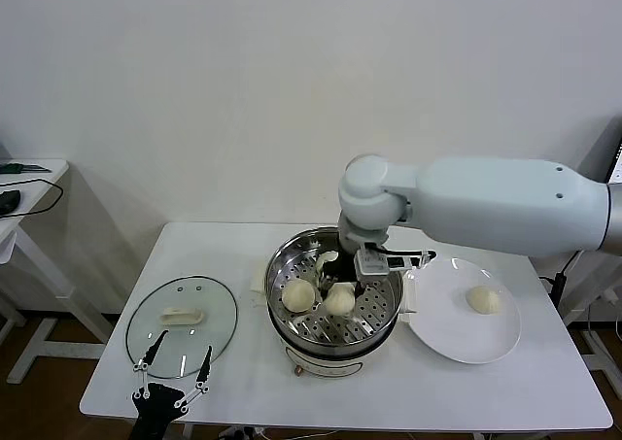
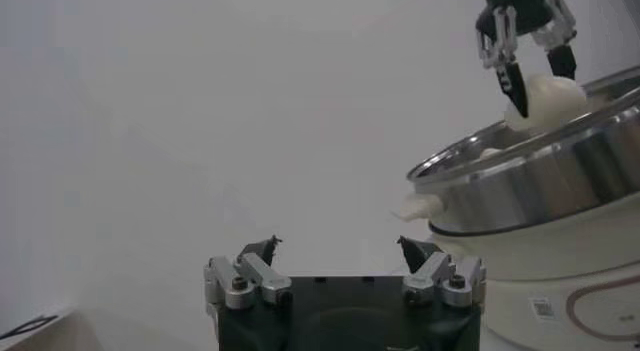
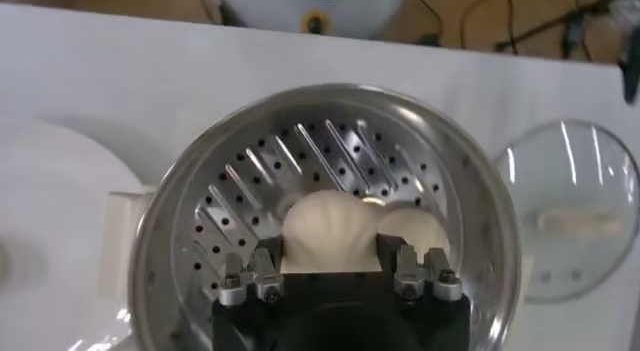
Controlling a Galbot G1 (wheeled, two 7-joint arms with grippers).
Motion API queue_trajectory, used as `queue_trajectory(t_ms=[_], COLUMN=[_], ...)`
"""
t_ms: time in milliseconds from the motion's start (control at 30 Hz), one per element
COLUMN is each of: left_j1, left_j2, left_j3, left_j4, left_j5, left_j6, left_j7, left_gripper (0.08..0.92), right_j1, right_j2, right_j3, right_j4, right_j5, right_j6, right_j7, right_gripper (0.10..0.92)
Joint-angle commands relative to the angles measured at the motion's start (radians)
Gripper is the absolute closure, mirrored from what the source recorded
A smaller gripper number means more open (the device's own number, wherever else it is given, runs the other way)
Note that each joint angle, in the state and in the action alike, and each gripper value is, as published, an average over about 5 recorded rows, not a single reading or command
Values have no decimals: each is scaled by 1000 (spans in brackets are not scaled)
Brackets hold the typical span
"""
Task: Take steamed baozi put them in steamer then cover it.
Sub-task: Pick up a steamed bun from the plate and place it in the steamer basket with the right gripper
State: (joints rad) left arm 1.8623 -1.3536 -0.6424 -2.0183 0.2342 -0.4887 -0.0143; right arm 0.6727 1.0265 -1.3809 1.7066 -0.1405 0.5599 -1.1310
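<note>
The steamer (image 1: 278, 280) stands at the table's middle with its perforated tray (image 3: 240, 193) showing. My right gripper (image 1: 342, 289) reaches down into it and is shut on a steamed baozi (image 3: 330, 231), which sits low over the tray. A second baozi (image 1: 298, 294) lies right beside it in the steamer (image 3: 160, 223). Another baozi (image 1: 483, 300) rests on the white plate (image 1: 447, 338) to the right. The glass cover (image 1: 182, 325) lies flat on the table at the left. My left gripper (image 1: 173, 370) hangs open just in front of the cover, holding nothing.
The plate touches the steamer's right side. The white table (image 1: 233, 391) ends close in front of the steamer and the cover. A small side table (image 1: 29, 183) with cables stands at the far left. The wall is close behind.
</note>
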Motion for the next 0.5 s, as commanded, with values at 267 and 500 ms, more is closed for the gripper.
queue_trajectory(t_ms=[267,500], left_j1=[-9,-14], left_j2=[0,-2], left_j3=[1,2], left_j4=[9,17], left_j5=[-4,-5], left_j6=[-2,-4], left_j7=[-2,-4], left_gripper=[177,177], right_j1=[-56,-75], right_j2=[38,44], right_j3=[-3,-9], right_j4=[12,6], right_j5=[-85,-94], right_j6=[61,63], right_j7=[-10,-20], right_gripper=[373,359])
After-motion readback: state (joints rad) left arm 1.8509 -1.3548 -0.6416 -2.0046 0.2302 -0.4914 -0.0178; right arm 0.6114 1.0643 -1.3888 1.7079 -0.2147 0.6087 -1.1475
